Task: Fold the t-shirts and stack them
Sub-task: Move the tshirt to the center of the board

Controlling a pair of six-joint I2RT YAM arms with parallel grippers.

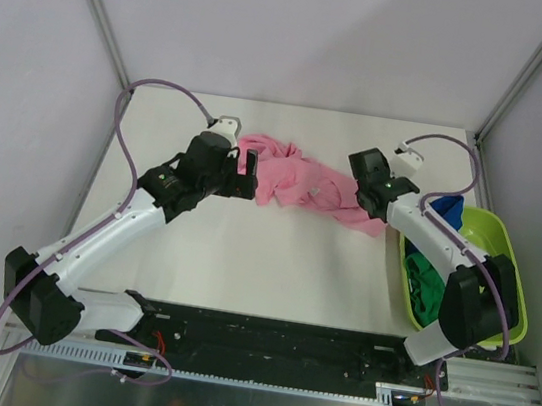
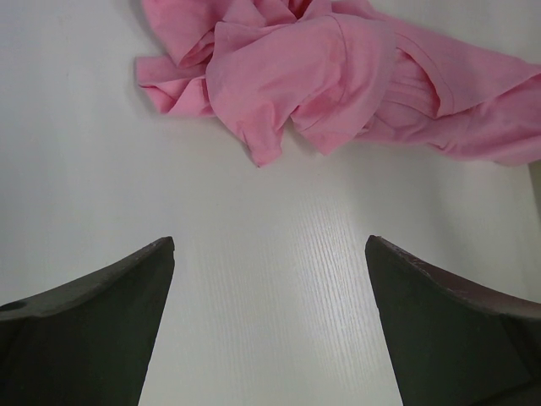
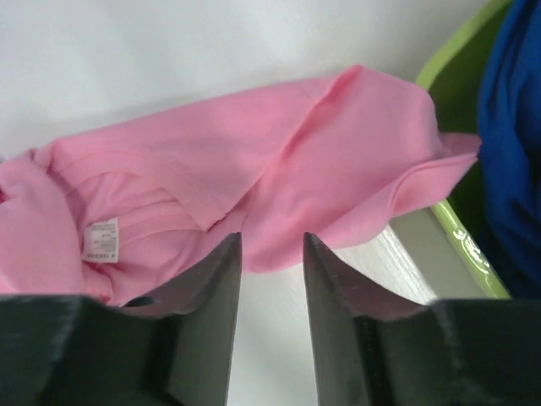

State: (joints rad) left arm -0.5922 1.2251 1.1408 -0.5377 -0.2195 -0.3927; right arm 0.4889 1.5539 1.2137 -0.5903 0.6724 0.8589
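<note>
A light pink t-shirt [image 1: 298, 187] lies crumpled on the white table, between the two arms. My left gripper [image 1: 251, 178] stands wide open at the shirt's left edge. In the left wrist view the pink t-shirt [image 2: 338, 76] lies beyond the left gripper [image 2: 270, 241], which has only bare table between its fingers. My right gripper [image 1: 360, 187] is at the shirt's right end. Its jaws stand a narrow gap apart, and the pink t-shirt lies well below the right gripper's [image 3: 272, 237] tips, not pinched. A royal blue t-shirt [image 1: 447, 210] and a dark green t-shirt [image 1: 426, 285] lie in the tub.
A lime-green plastic tub [image 1: 509, 252] stands at the table's right edge, close to my right arm. The tub's rim [image 3: 448, 59] and the blue t-shirt [image 3: 516, 127] show to the right of the right gripper. Grey walls enclose the table at back and sides.
</note>
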